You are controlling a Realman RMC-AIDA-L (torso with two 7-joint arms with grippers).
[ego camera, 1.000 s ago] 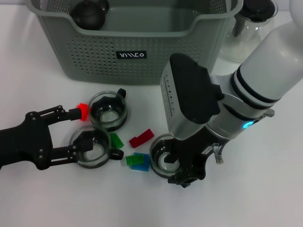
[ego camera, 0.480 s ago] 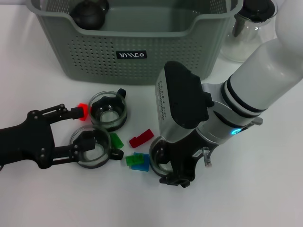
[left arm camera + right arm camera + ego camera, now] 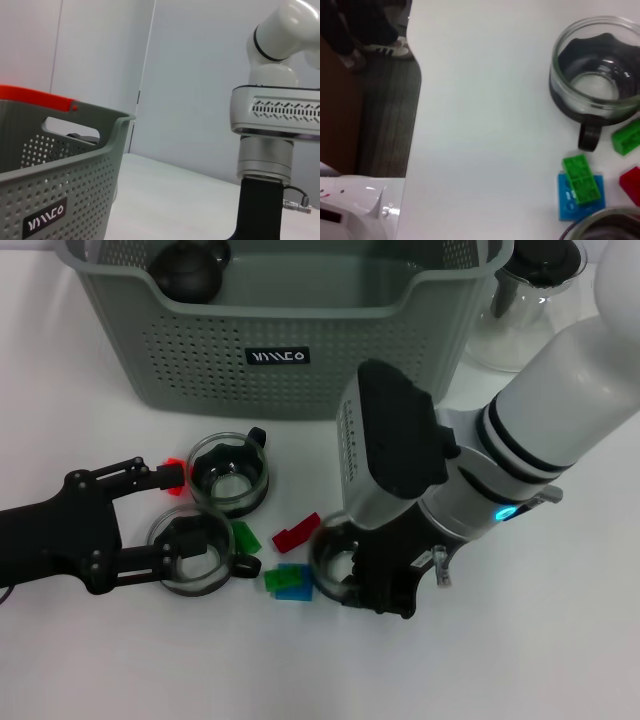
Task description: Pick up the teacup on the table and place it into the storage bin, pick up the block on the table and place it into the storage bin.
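Observation:
The grey-green storage bin (image 3: 200, 350) stands at the back of the table. Three glass teacups lie in front of it. My right gripper (image 3: 362, 578) is low over the right teacup (image 3: 330, 558), its black fingers across the rim and closing on it. My left gripper (image 3: 165, 512) is open, one finger above the near-left teacup (image 3: 197, 552), the other beside a small red block (image 3: 175, 470). The third teacup (image 3: 229, 476) stands free. A red block (image 3: 296, 532), a green block (image 3: 246, 537) and a green block on a blue one (image 3: 290, 582) lie between the cups.
A clear glass carafe (image 3: 525, 285) with a black lid stands at the back right, beside the bin. A dark round object (image 3: 190, 265) sits inside the bin. The right wrist view shows the table edge (image 3: 412, 130) and floor beyond the left teacup (image 3: 595, 92).
My right gripper has shifted left and slightly toward the bin, and the right teacup has moved with it. The left gripper has hardly moved.

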